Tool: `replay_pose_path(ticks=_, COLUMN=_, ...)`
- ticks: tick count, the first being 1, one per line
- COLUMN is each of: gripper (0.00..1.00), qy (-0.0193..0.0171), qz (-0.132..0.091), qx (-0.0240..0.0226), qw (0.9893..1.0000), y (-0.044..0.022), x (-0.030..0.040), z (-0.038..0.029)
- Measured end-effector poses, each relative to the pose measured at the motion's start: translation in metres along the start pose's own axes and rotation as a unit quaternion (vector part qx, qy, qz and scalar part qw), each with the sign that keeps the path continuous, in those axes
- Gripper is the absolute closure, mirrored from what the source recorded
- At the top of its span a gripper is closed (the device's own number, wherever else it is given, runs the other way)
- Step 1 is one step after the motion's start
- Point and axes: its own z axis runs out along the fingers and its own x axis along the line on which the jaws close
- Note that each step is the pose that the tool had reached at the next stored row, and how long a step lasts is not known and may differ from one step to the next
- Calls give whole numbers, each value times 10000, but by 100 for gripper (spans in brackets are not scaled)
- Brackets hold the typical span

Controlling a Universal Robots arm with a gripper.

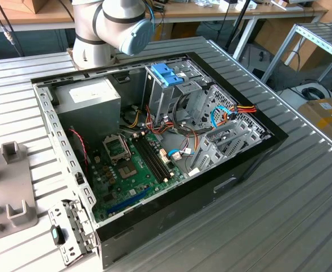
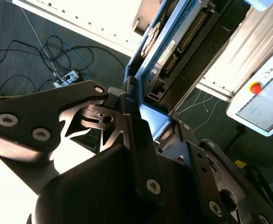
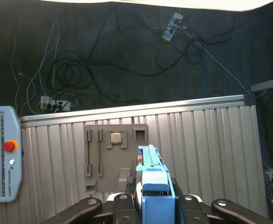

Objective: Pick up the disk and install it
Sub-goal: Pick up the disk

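Note:
My gripper (image 3: 154, 198) is shut on the disk (image 3: 153, 179), whose blue plastic carrier frame stands up between the two dark fingers. In the second wrist view the disk (image 2: 174, 42) shows its circuit-board side and blue edge, reaching away from the gripper (image 2: 153, 114). It is held in the air, above the ribbed metal table (image 3: 211, 140) and the dark floor beyond. The open computer case (image 1: 154, 147) lies on its side on the table in the exterior view, with the arm's elbow (image 1: 115, 25) behind it.
Inside the case are a grey power-supply box (image 1: 89, 99), a drive cage with a blue handle (image 1: 167, 73), the motherboard (image 1: 132, 170) and loose cables. A grey fixture tray (image 3: 115, 156) and a teach pendant (image 3: 1, 158) lie on the table. Cables cover the floor.

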Motion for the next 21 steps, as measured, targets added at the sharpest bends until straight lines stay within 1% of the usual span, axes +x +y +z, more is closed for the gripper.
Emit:
replay_pose_path(ticks=7, gripper=63, qy=0, qz=0, qx=-1, qw=10000, y=1, x=-2, z=-57)
replay_pose_path(ticks=13, gripper=63, qy=0, qz=0, qx=-1, qw=10000, y=3, x=-3, z=-125)
replay_pose_path(ticks=21, gripper=63, qy=1, qz=0, qx=-2, qw=10000, y=4, x=-5, z=-174)
